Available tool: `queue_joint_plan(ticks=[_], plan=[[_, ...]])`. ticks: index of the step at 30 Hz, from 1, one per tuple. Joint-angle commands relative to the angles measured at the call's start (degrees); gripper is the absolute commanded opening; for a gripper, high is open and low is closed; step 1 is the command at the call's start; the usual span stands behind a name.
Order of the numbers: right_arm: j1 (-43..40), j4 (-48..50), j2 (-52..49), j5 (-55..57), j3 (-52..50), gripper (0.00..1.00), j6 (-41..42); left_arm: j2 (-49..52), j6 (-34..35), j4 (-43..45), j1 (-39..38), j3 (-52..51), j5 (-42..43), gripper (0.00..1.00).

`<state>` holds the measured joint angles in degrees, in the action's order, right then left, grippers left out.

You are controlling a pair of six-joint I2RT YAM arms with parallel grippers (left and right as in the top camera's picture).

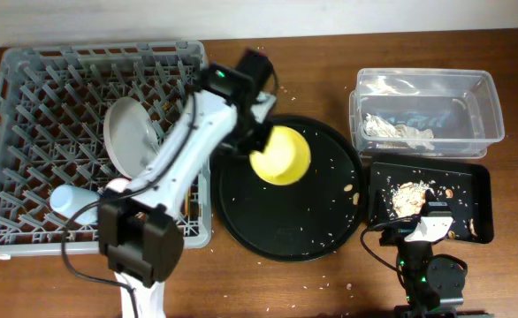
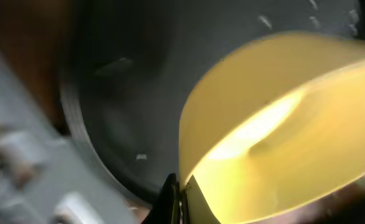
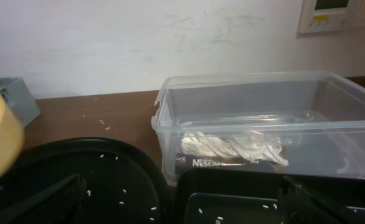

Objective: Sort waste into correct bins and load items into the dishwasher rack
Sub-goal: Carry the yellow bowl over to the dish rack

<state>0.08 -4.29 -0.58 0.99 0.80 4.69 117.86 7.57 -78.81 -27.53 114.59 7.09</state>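
Observation:
My left gripper (image 1: 261,140) is shut on the rim of the yellow bowl (image 1: 282,155) and holds it tilted above the round black tray (image 1: 285,234). In the left wrist view the jaws (image 2: 179,200) pinch the bowl's edge (image 2: 276,130). The grey dishwasher rack (image 1: 29,97) holds the grey-green plate (image 1: 128,132) and the light blue cup (image 1: 68,202). My right gripper (image 1: 429,226) is open and empty, raised above the front part of the black rectangular tray (image 1: 480,181); its fingers (image 3: 182,208) are spread wide. The chopsticks are partly in view.
The clear tub (image 1: 487,97) holds the white napkin (image 1: 400,132) and a brown wrapper (image 3: 223,163). Food scraps (image 1: 411,194) lie in the black rectangular tray. Crumbs are scattered over the round tray and the table.

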Motion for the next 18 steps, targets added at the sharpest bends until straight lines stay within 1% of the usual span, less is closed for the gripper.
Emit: queue_joint_plan(ticks=[1, 2, 3, 4, 5, 7, 8, 9, 10, 12, 15, 17, 18], plan=[[-0.2, -0.2, 0.3, 0.1, -0.5, 0.98, 0.2, -3.8, 5.1, -2.3, 4.3, 5.5, -22.1, 0.00], [-0.2, -0.2, 0.3, 0.1, -0.5, 0.99, 0.2, -3.9, 9.5, -2.3, 5.1, 5.5, -35.1, 0.00], [-0.2, -0.2, 0.3, 0.1, -0.5, 0.98, 0.2, -3.7, 14.4, -2.1, 5.9, 5.3, -45.9, 0.00], [-0.2, -0.2, 0.3, 0.1, -0.5, 0.98, 0.2, -3.5, 17.7, -1.2, 6.7, 4.6, -54.7, 0.00], [-0.2, -0.2, 0.3, 0.1, -0.5, 0.98, 0.2, -3.2, 18.2, 0.3, 7.2, 3.6, -58.5, 0.00], [-0.1, -0.2, 0.3, 0.1, -0.5, 0.98, 0.2, -1.7, 18.6, 1.0, 7.9, 2.0, -62.3, 0.00], [-0.2, -0.2, 0.3, 0.1, -0.5, 0.98, 0.2, 0.3, 18.6, 2.2, 7.8, 1.0, -70.4, 0.00], [-0.2, -0.2, 0.3, 0.1, -0.5, 0.98, 0.2, 3.0, 18.5, 6.9, 7.8, 0.6, -80.2, 0.00], [-0.2, -0.2, 0.3, 0.1, -0.5, 0.99, 0.2, 4.2, 18.5, 8.6, 7.8, 0.6, -83.2, 0.00], [-0.2, -0.2, 0.3, 0.1, -0.5, 0.98, 0.2, 7.6, 17.1, 13.1, 8.2, 0.6, -85.8, 0.00], [-0.2, -0.2, 0.3, 0.1, -0.5, 0.98, 0.2, 13.2, 13.4, 18.5, 8.3, 0.6, -84.9, 0.00], [-0.2, -0.2, 0.3, 0.1, -0.5, 0.98, 0.2, 16.1, 13.3, 18.9, 8.1, 0.6, -84.4, 0.00], [-0.2, -0.2, 0.3, 0.1, -0.5, 0.98, 0.2, 16.5, 13.3, 18.2, 7.8, 0.6, -82.4, 0.00]])
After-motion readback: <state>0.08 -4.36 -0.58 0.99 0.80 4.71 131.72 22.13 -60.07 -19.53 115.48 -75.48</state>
